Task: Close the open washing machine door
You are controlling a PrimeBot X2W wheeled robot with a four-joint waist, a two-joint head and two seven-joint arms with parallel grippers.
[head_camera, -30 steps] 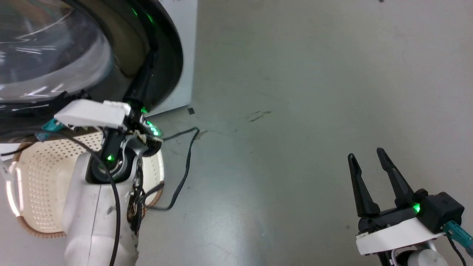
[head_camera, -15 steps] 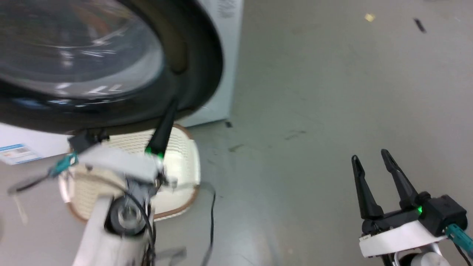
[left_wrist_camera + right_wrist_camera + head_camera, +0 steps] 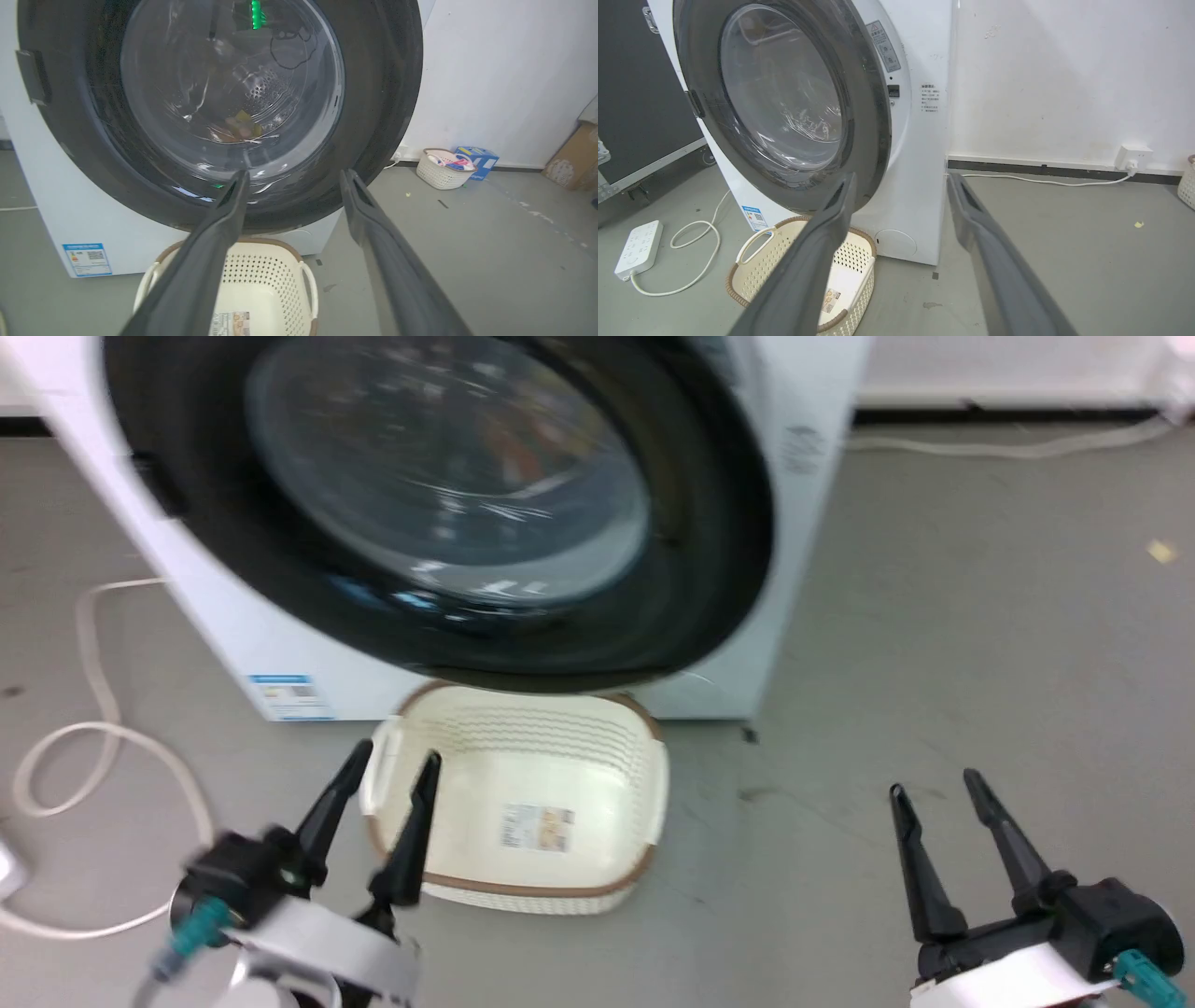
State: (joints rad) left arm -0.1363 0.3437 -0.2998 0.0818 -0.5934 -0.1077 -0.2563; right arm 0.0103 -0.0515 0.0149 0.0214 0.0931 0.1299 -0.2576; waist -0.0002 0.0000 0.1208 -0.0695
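Floor (image 3: 934, 644) lies open round spread right pincer (image 3: 934, 782); left pincer (image 3: 399, 753), also spread, stands by basket (image 3: 661, 775) rim.

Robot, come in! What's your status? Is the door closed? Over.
Left gripper and right gripper open, empty. Door nearly shut on washer; latched, can't tell. Basket on floor below it.
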